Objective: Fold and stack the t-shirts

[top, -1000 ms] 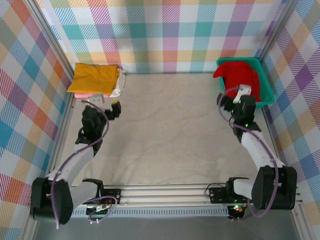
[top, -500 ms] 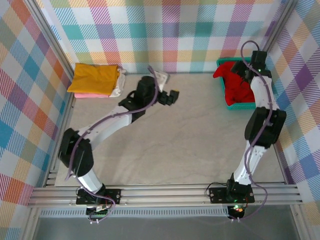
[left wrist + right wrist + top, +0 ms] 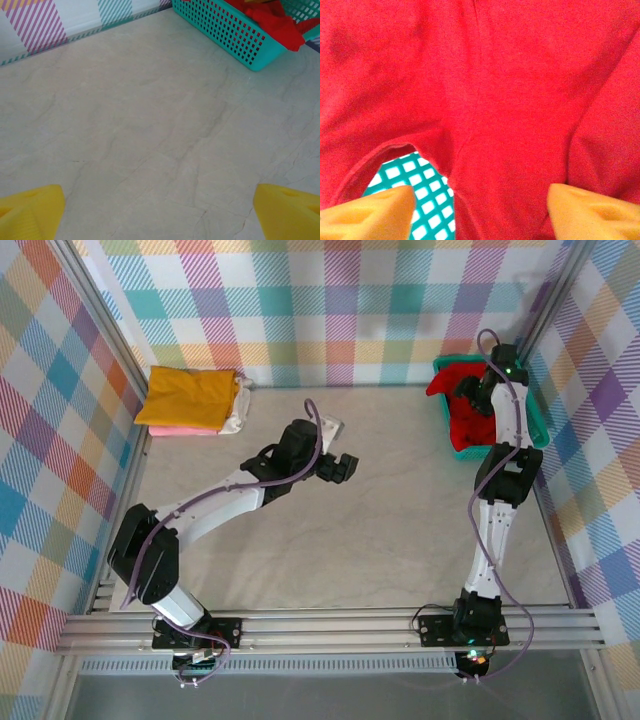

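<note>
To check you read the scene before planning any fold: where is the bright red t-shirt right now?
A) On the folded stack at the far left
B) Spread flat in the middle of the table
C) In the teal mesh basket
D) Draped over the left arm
C: the red t-shirt lies bunched inside the teal mesh basket at the far right corner, with red cloth spilling over its rim.

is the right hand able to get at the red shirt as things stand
Probably yes: the right hand hangs just above the red shirt in the basket, fingers spread, with nothing between.
</note>
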Controlling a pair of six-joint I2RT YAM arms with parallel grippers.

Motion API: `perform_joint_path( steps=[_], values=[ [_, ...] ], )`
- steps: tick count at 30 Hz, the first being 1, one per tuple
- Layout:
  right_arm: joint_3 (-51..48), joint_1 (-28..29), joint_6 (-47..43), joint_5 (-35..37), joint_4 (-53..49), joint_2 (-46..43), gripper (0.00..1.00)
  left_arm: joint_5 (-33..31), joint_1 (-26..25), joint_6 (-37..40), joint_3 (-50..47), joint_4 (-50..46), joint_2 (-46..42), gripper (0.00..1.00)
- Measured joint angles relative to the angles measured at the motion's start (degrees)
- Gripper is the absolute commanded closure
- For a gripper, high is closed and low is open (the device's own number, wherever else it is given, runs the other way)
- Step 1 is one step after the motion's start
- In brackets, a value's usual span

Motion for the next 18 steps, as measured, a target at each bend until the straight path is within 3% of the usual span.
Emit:
perform_joint_path(
  steps=[2, 5, 6, 7, 8, 9, 18],
  values=[
    [0.0, 0.0, 0.3, -1.0, 0.1, 0.0, 0.43, -0.4, 0.0, -0.3, -0.6, 0.0, -0.4, 0.03],
    [0.0, 0.0, 0.2, -2.8, 0.1, 0.1, 0.65, -0.9, 0.0, -0.7, -1.4, 0.1, -0.7, 0.03],
    [-0.1, 0.0, 0.4, -3.3, 0.2, 0.1, 0.68, -1.0, 0.0, -0.8, -1.7, 0.1, -0.7, 0.03],
    [-0.2, 0.0, 0.7, -4.0, 0.3, 0.1, 0.76, -1.0, 0.0, -0.8, -1.9, 0.2, -0.8, 0.03],
    [-0.5, 0.0, 0.9, -4.7, 0.8, 0.1, 0.93, -1.1, 0.0, -0.9, -2.4, 0.4, -1.0, 0.03],
    [-1.0, 0.0, 1.1, -5.3, 1.4, 0.0, 1.0, -1.4, 0.0, -1.0, -2.9, 0.4, -1.3, 0.03],
    [-14.0, 0.0, 3.2, -7.4, 6.6, -7.6, 1.0, -4.2, 0.0, -1.2, -7.0, 1.5, -5.3, 0.02]
  ],
)
